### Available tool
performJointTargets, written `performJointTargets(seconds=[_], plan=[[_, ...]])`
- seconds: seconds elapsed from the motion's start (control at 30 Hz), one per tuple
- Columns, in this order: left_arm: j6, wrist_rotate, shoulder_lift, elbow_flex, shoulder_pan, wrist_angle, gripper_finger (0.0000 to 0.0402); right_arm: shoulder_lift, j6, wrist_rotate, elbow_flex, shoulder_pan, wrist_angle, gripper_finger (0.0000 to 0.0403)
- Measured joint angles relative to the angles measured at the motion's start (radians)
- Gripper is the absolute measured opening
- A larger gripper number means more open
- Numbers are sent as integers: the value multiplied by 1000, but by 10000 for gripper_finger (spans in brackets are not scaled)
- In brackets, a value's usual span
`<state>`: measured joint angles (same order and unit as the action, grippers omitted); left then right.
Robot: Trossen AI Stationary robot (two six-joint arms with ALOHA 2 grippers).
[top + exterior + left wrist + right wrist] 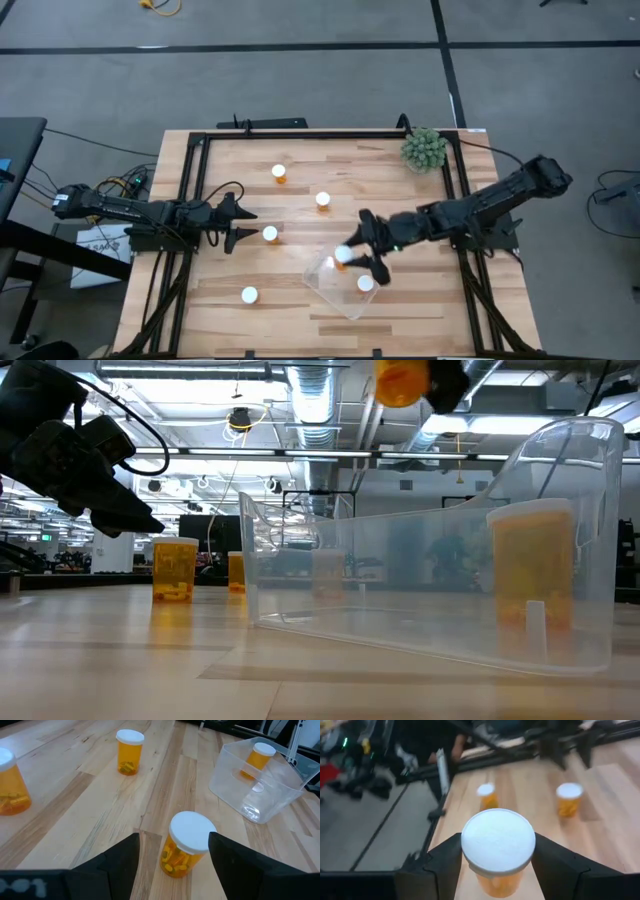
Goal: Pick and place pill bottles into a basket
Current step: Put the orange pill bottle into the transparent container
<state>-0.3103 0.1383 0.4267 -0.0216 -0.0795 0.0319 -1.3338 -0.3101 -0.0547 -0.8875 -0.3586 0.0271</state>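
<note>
My right gripper (356, 250) is shut on an orange pill bottle with a white cap (498, 845) and holds it in the air over the far left corner of the clear basket (340, 293). Another bottle (365, 283) stands upright inside the basket. My left gripper (250, 226) is open at the table's left. A bottle (184, 847) stands on the wood just ahead of its fingertips, untouched. Three more bottles (279, 172), (323, 200), (249, 295) stand upright on the table. My right gripper pinches the bottle between its two fingers (445, 862), at the orange wall just under the white cap (492, 885). The fingers come from the table's right, slanting a little downward. The bottle stands upright in the hold, cap up, lifted clear above the basket (400, 380).
A green spiky plant ball (424, 150) sits at the far right corner. A black metal frame (200, 140) runs along the table's left, far and right sides. Bare wood lies between the loose bottles and along the near edge.
</note>
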Motion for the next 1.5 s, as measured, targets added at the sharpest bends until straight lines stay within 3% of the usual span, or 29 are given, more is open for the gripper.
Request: performJointTargets(seconds=[0.33, 0.77, 1.1, 1.5], plan=[[0, 0, 0, 0, 0, 0, 226, -9, 71, -68, 129, -101, 88, 207], [0, 0, 0, 0, 0, 0, 226, -27, 83, -164, 326, -83, 334, 207], [0, 0, 0, 0, 0, 0, 226, -120, 75, -153, 338, -88, 430, 208], [0, 0, 0, 0, 0, 0, 226, -179, 79, -127, 339, -99, 419, 211]])
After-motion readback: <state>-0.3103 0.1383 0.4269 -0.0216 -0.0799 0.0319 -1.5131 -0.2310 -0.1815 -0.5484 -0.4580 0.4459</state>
